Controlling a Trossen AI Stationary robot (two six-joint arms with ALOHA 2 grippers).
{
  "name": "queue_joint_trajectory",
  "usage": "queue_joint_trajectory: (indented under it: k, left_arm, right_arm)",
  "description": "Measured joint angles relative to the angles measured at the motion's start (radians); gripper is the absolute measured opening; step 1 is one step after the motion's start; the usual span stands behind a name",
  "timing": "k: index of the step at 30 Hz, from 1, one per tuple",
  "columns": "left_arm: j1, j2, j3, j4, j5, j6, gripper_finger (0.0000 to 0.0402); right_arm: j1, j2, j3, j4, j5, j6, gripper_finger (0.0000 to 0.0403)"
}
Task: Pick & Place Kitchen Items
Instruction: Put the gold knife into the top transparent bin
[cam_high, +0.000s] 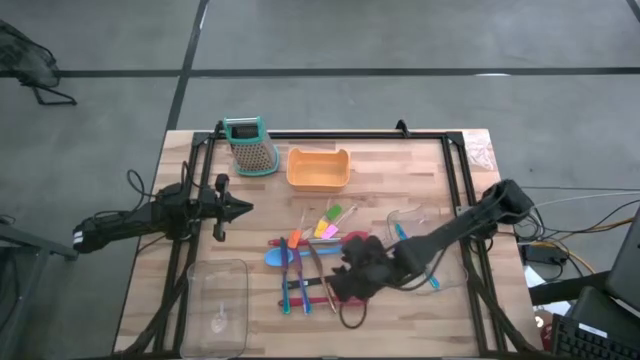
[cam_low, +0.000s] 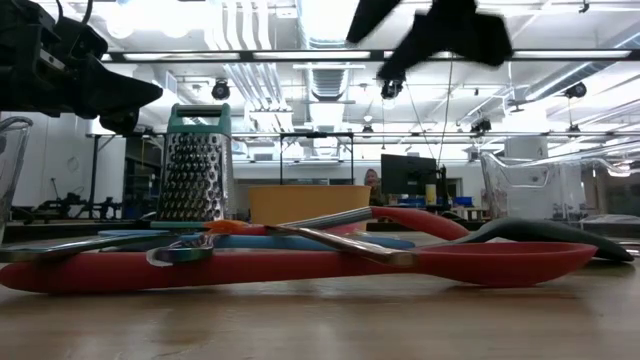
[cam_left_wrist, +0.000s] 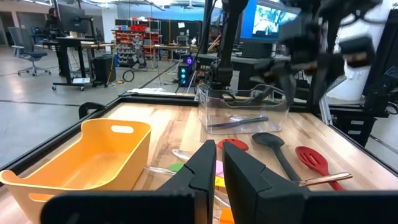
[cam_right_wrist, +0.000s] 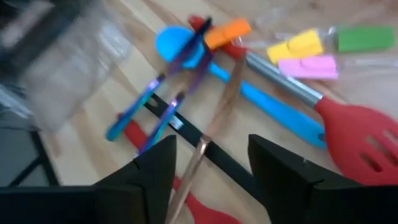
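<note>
Kitchen items (cam_right_wrist: 211, 93) on the table, just beneath the spread, empty right pincer (cam_right_wrist: 208, 165).

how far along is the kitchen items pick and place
Early. One blue-handled piece already lies in the clear bin on the right. Nothing is in hand: the right gripper hangs open over the utensil pile; the left gripper waits shut. The pile is left, and the orange tray looks empty.
</note>
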Motion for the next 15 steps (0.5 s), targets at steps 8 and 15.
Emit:
queue_joint_trajectory:
  k: [8, 15]
  left_arm:
    - [0.0, 0.0, 0.0, 0.0, 0.0, 0.0, 0.0035]
    - [0.0, 0.0, 0.0, 0.0, 0.0, 0.0, 0.0035]
  right_arm:
    - [-0.048, 0.142, 0.005, 0.13, -0.104, -0.012, 0.0269]
    - [-0.068, 0.233, 0.043, 0.132, -0.158, 0.007, 0.0283]
